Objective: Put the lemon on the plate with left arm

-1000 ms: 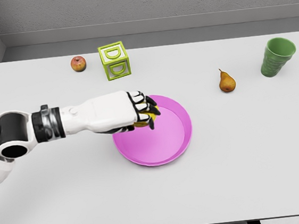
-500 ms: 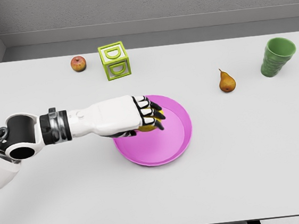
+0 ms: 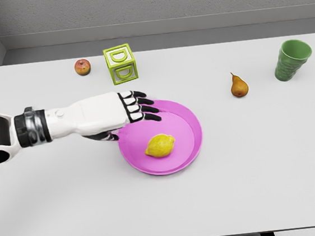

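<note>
Head view under bright, even, diffuse illumination from above. The white table reads uniformly pale, without glare or hot spots. Shadows are soft and short: a faint dark patch lies beneath the left hand at the rim of the pink plate, and thin contact shadows sit under the lemon, pear and green cup. Focus is sharp across the whole frame; straight table edges show little distortion. Edges look slightly soft from compression.

White table; grey wall behind; even light.
</note>
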`<act>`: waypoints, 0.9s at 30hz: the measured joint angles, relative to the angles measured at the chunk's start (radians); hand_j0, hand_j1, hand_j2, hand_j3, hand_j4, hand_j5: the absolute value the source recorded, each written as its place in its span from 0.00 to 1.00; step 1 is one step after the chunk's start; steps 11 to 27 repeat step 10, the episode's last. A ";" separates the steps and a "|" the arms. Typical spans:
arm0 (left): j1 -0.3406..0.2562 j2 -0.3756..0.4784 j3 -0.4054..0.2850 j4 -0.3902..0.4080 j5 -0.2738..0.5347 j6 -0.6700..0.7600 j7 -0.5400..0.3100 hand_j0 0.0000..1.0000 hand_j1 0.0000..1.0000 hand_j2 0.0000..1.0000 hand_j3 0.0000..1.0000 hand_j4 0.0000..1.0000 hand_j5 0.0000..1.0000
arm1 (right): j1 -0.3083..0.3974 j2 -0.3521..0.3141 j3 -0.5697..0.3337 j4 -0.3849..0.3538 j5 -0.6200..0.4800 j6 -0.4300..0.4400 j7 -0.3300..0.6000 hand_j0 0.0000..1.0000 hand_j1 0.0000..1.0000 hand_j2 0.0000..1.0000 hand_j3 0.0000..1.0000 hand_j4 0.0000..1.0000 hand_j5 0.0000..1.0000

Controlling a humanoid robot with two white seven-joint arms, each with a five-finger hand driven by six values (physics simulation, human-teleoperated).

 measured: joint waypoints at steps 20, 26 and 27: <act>0.035 0.303 0.042 0.014 0.110 0.000 0.037 1.00 1.00 1.00 1.00 1.00 1.00 | 0.000 0.000 0.000 0.000 0.000 0.000 0.000 1.00 1.00 1.00 1.00 1.00 1.00; 0.035 0.303 0.042 0.014 0.110 0.000 0.037 1.00 1.00 1.00 1.00 1.00 1.00 | 0.000 0.000 0.000 0.000 0.000 0.000 0.000 1.00 1.00 1.00 1.00 1.00 1.00; 0.035 0.303 0.042 0.014 0.110 0.000 0.037 1.00 1.00 1.00 1.00 1.00 1.00 | 0.000 0.000 0.000 0.000 0.000 0.000 0.000 1.00 1.00 1.00 1.00 1.00 1.00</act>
